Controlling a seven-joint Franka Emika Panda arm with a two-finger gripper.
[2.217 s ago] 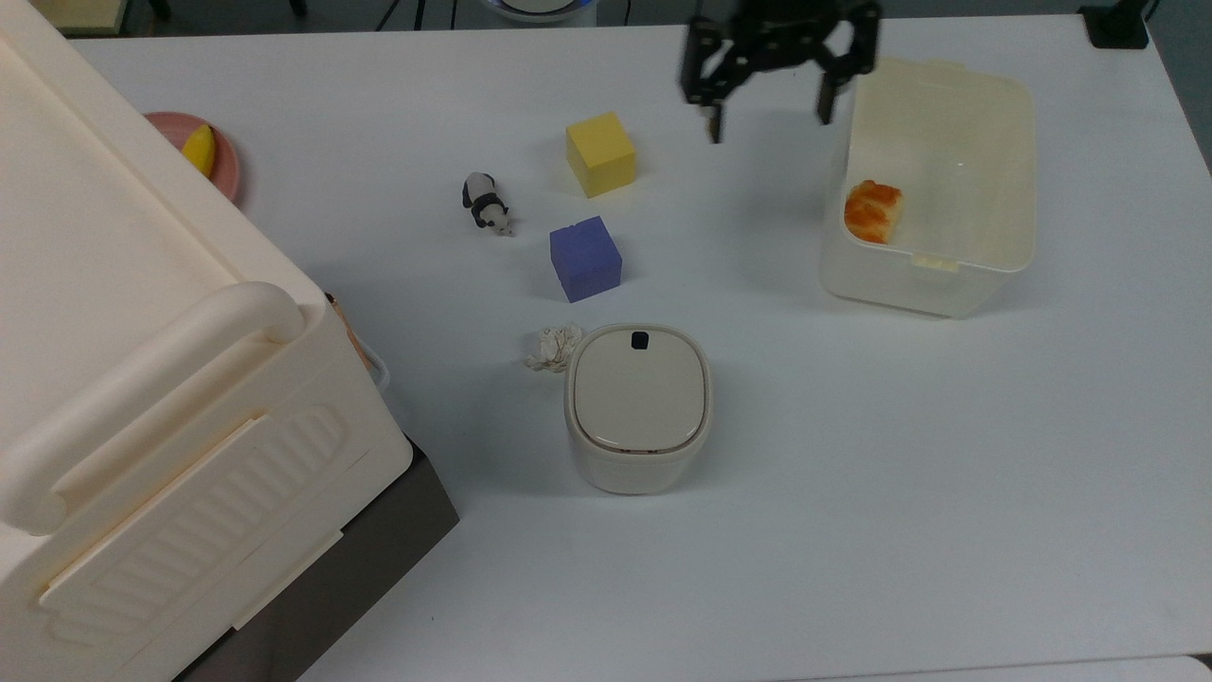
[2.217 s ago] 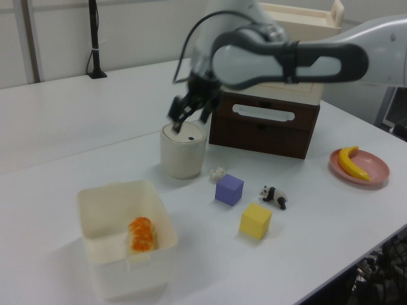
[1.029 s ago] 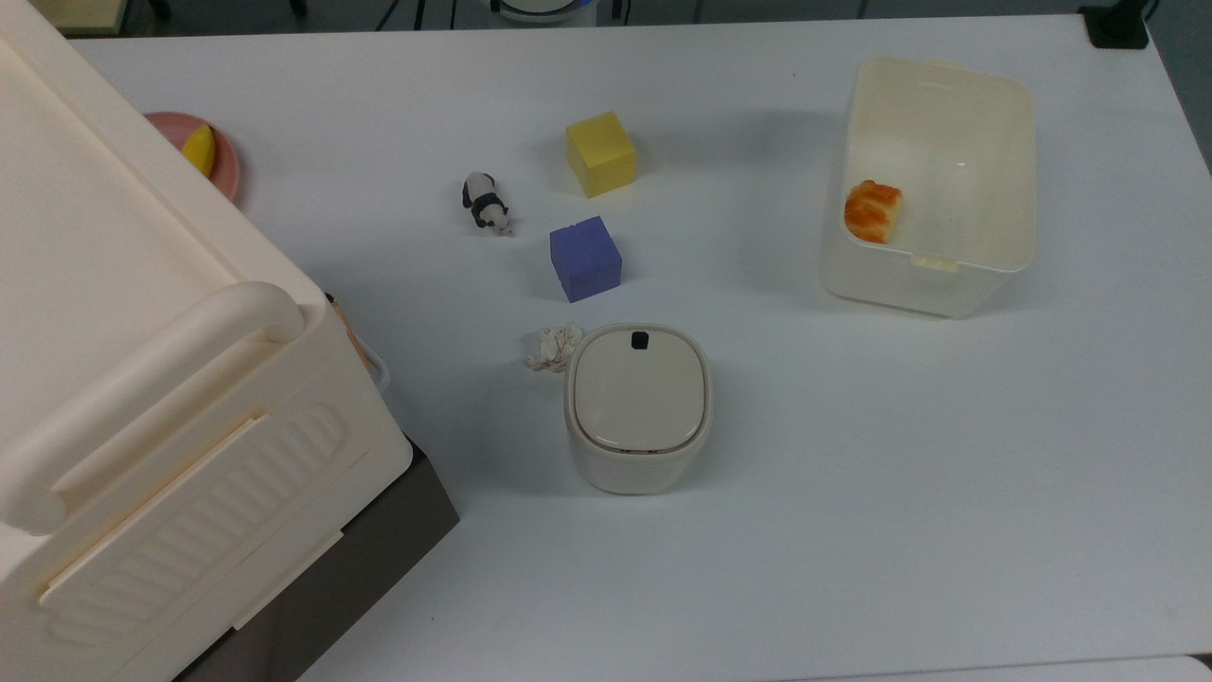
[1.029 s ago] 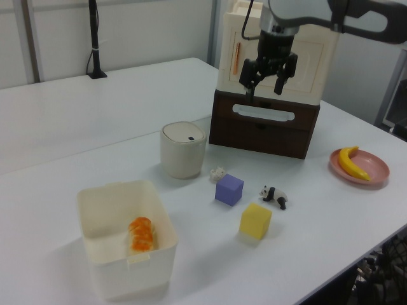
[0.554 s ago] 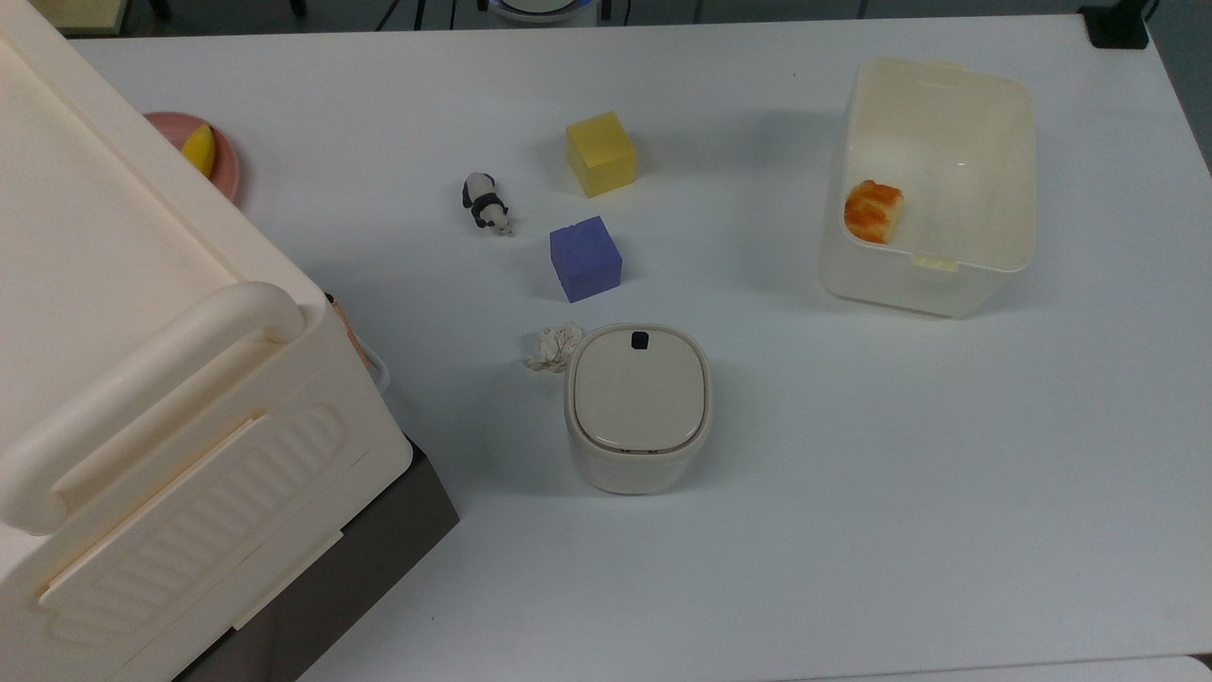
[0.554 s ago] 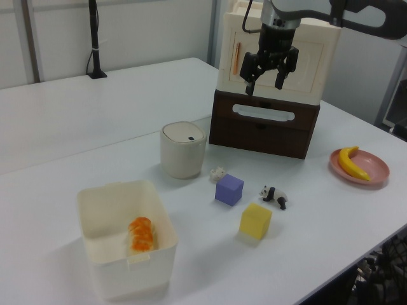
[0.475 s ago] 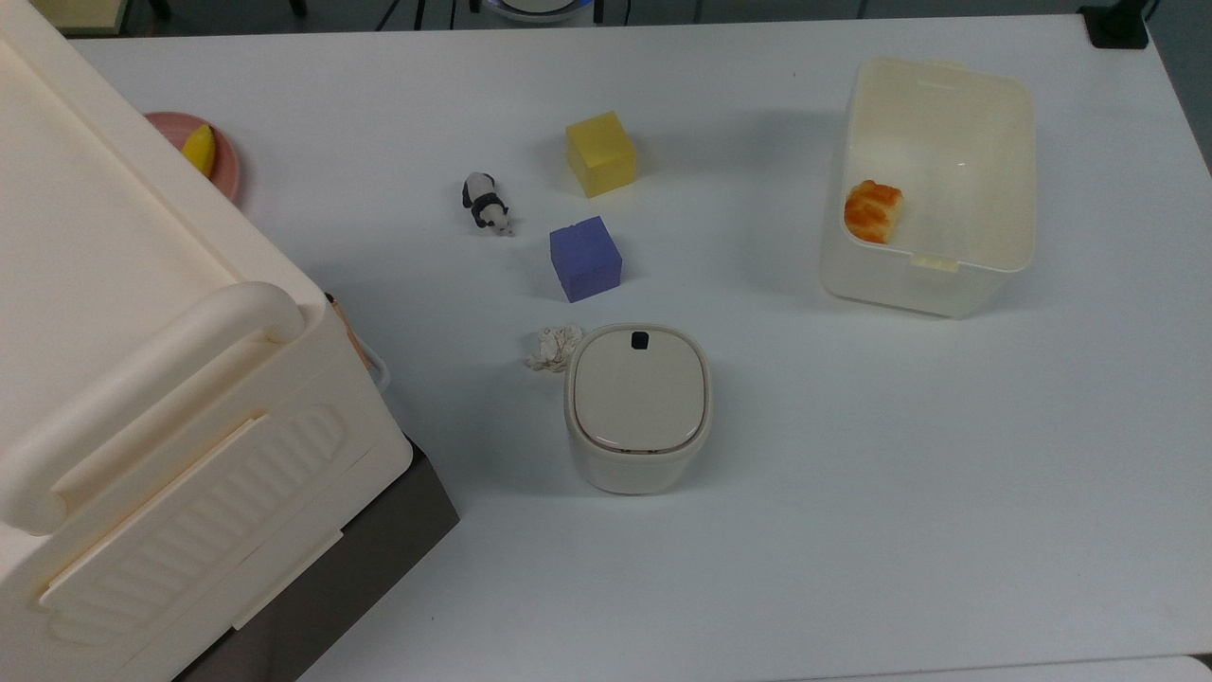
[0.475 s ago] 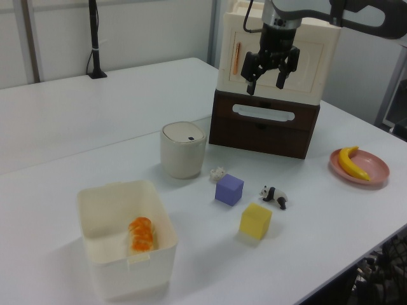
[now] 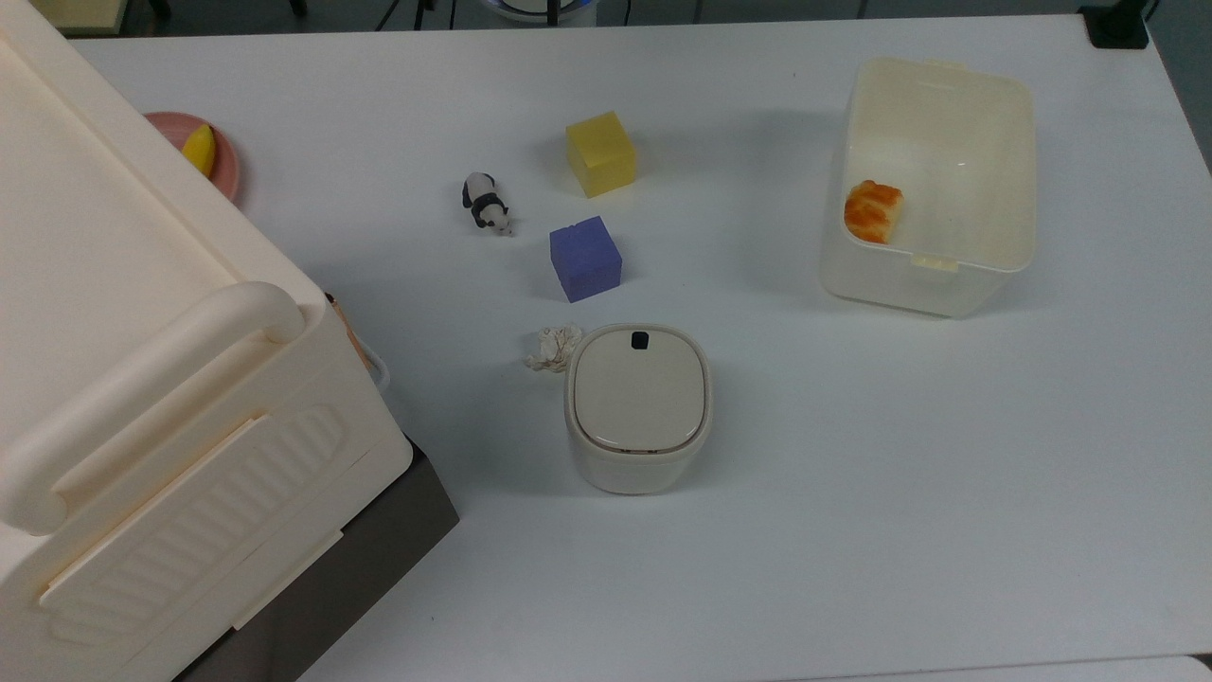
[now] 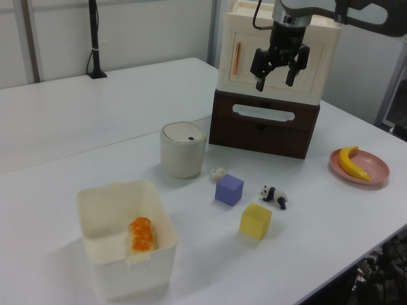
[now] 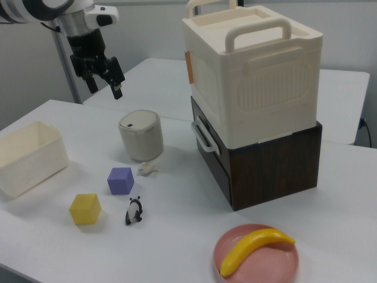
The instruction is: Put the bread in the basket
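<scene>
The bread (image 10: 142,234) lies inside the basket (image 10: 102,193), well apart from the empty, spread-fingered gripper (image 10: 278,77) raised toward the left view's upper right.

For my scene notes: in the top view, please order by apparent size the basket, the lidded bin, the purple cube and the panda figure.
Largest to smallest:
1. basket
2. lidded bin
3. purple cube
4. panda figure

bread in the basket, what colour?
The bread has a glossy orange-brown top and pale cream sides, lying inside the basket. Shows best in the top view.
</scene>
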